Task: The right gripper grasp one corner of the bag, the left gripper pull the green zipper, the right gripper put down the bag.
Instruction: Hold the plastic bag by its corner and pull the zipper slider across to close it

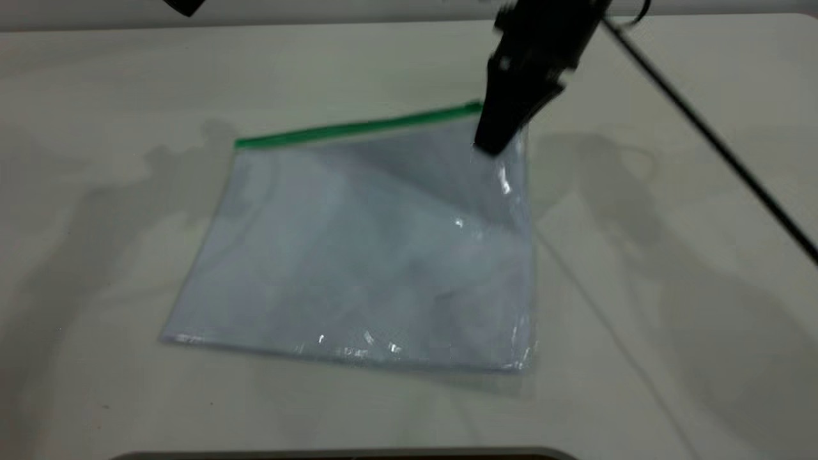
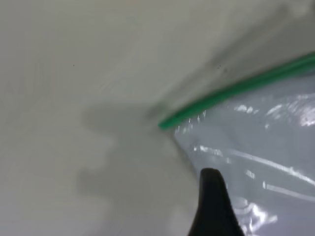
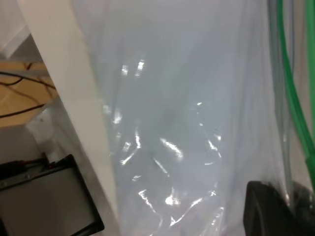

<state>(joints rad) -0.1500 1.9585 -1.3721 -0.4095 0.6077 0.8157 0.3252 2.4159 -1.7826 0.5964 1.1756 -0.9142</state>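
The bag is a clear glossy pouch with white sheets inside. Its near edge rests on the table and its far right corner is raised. The green zipper runs along the far long edge; a slider tab shows at its right end. My right gripper is shut on the bag's far right corner, just below the zipper's end. In the right wrist view the bag hangs from the right gripper, beside the zipper. My left gripper is high at the far left. Its wrist view shows the left gripper above the bag's left corner and zipper end.
The white table lies under everything. A black cable slants down from the right arm at the right. A dark rim lines the near table edge. A black device sits beyond the table edge in the right wrist view.
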